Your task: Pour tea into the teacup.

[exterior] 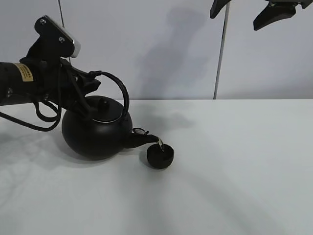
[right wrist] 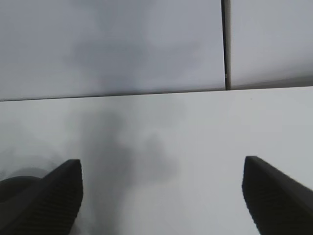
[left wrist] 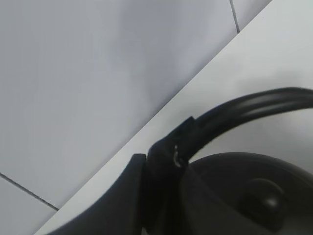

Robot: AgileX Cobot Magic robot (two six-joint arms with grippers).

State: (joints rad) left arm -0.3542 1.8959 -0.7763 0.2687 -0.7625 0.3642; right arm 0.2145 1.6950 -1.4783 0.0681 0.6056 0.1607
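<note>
Teacup [exterior: 160, 156] stands on the broad white surface [exterior: 244, 171] under the spout [exterior: 144, 139] of the tilted kettle [exterior: 98, 132], whose arched handle [exterior: 120, 88] the left fingers [left wrist: 146, 196] clamp, far below the wide-spread right fingers [right wrist: 54, 196].

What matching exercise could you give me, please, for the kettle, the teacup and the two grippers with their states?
Things: 1 kettle; 2 teacup; 3 left gripper; 4 right gripper.
States: A open, raised high; B shut on the handle; C tilted, pouring; D on the table under the spout.
Pairs: 1-C, 2-D, 3-B, 4-A.
</note>
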